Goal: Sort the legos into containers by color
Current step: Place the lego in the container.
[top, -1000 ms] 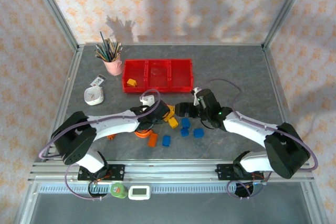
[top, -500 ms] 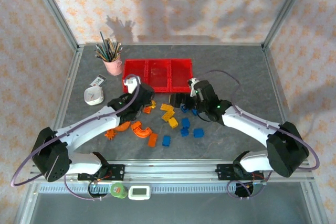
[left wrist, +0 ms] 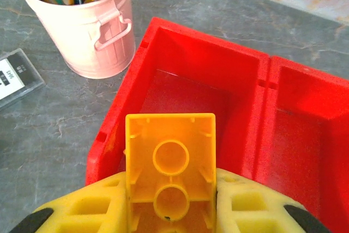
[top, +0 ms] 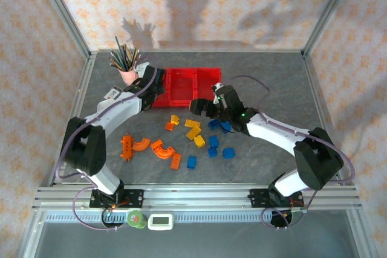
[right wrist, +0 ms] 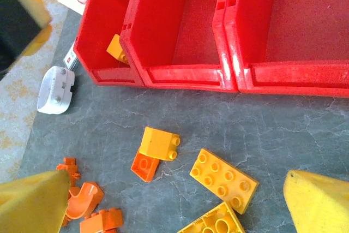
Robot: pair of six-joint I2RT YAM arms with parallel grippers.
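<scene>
Having left the pile, the left gripper (left wrist: 170, 207) is pinching a yellow brick (left wrist: 170, 156) over the leftmost of three containers (right wrist: 185, 75). The right gripper (top: 201, 107) is hovering spread above loose legos (top: 199, 141): perhaps four yellow, six blue, five orange.

Two matching arms are sharing the bench here. The left white-shelled, black-jointed robot arm (top: 118, 108) and the right white-shelled, black-jointed robot arm (top: 275, 132) are both showing smooth rounded white covers between chunky black motor housings. A thin lavender cable (top: 60, 164) is running loose alongside the left one, and a second lavender cable (top: 349, 167) is trailing beside the right. A small green light (top: 242, 113) is glowing on the right arm's black wrist section. Up close, the left jaws are wearing blocky yellow pads (left wrist: 82, 211) with shallow moulded pockets and black outer corners. The right jaws are showing plain yellow wedge-shaped pads (right wrist: 32, 203).
</scene>
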